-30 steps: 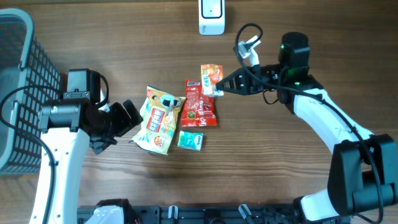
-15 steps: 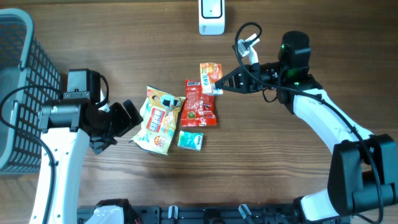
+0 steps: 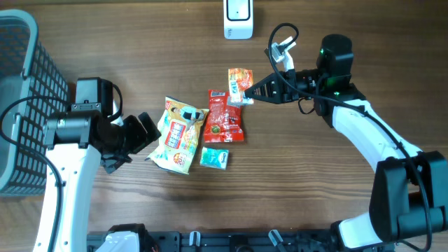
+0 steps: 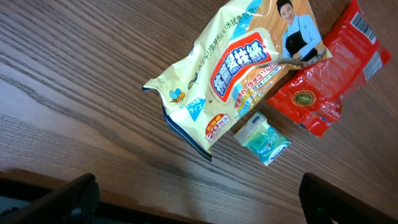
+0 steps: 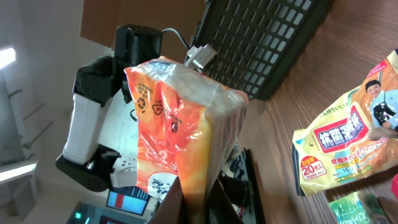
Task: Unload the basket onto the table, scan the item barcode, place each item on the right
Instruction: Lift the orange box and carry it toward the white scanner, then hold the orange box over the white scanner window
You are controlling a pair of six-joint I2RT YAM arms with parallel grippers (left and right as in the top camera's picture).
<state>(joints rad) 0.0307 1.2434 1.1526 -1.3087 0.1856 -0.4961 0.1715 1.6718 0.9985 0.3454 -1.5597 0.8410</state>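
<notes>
My right gripper [image 3: 250, 96] is shut on an orange snack packet [image 3: 238, 85], held lifted over the table's middle, below the white barcode scanner [image 3: 238, 19]. In the right wrist view the orange packet [image 5: 180, 118] stands upright, pinched between the fingers [image 5: 177, 202] at its lower edge. My left gripper [image 3: 147, 133] is open, hovering well above the table beside the left edge of a yellow wipes pack [image 3: 180, 134]. The left wrist view shows that yellow pack [image 4: 239, 68], a red packet [image 4: 326, 74] and a small teal packet [image 4: 261, 140] lying ahead of the wide-apart fingers [image 4: 59, 199].
A red packet [image 3: 225, 117] and a small teal packet [image 3: 214, 157] lie next to the yellow pack. A dark wire basket [image 3: 21, 98] stands at the far left edge. Bare wood lies along the front and right of the table.
The right gripper has shifted slightly right and up with the orange packet. The left arm has not moved.
</notes>
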